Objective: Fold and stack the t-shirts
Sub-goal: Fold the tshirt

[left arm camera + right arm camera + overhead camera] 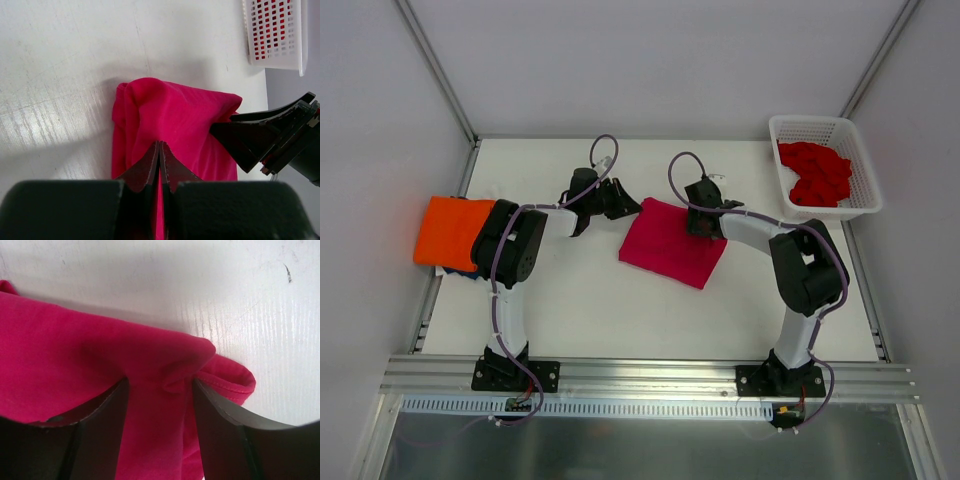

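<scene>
1. The left end effector (159, 167) is pinched fully together, with nothing between its fingers, its tips just over an edge of the crimson-pink soft cloth t-shirt (175, 120).
2. The right end effector (160, 410) stands well open, fingers astride a raised fold at the shirt's other corner, not clamping it.
3. The shirt lies partly folded mid-table (580, 320), between both arms.
4. Judgement: open the left side and close both firmly on the shirt first, then lift both corners level so the edges meet.
5. The folded orange cloth t-shirt (448, 228) at the left edge looks like the stack.

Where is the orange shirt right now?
In the top view, the orange shirt lies folded at the left edge of the table, beside the left arm, on a dark blue cloth.
</scene>
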Robot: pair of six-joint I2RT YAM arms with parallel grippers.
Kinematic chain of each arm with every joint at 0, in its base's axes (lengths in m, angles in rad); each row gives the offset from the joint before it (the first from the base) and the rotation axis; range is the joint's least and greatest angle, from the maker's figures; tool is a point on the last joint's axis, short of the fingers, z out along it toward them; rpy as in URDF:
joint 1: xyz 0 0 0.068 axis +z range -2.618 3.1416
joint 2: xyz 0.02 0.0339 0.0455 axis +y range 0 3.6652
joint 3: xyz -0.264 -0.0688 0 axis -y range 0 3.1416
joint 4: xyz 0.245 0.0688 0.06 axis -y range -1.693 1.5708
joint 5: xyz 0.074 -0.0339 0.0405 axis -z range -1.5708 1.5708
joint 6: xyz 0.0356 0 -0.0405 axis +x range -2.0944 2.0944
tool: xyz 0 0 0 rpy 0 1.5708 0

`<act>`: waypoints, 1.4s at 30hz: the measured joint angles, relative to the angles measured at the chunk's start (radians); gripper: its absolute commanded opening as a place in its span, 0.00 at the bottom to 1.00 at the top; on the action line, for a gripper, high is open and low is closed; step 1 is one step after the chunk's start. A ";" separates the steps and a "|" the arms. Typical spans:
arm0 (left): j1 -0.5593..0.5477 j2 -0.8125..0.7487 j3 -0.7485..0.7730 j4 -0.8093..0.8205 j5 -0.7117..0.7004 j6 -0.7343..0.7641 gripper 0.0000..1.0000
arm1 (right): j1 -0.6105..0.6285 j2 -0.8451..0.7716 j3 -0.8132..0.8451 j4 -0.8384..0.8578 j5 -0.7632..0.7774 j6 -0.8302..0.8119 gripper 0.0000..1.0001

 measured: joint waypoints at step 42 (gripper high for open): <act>0.000 -0.010 0.022 -0.069 -0.017 0.035 0.00 | -0.002 0.007 0.001 0.029 -0.034 -0.007 0.00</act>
